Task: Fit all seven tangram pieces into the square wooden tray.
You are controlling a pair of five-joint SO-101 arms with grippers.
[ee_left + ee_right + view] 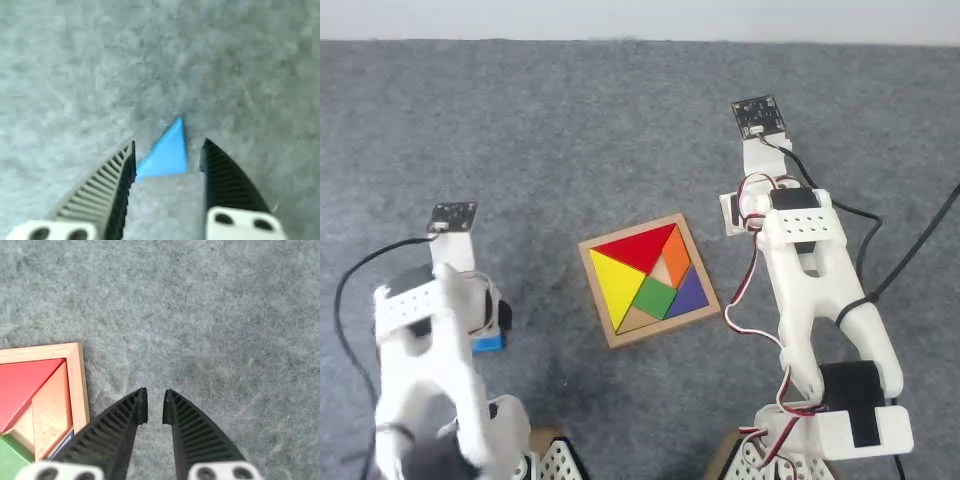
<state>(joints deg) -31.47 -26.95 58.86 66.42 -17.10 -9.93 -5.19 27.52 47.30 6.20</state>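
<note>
My left tool (168, 148) is spread, one finger on each side of the blue triangle (167, 155). The triangle lies flat on the grey tabletop (225, 60) between the tips, and I cannot tell whether either finger touches it. My right tool (154, 404) is almost pressed together, with a thin slit between the tips and nothing in it. The wooden tray (76, 385) sits just beside that tool, holding the red (22, 385), orange (50, 412), yellow (615, 282), green (654, 296) and purple (690, 293) pieces.
</note>
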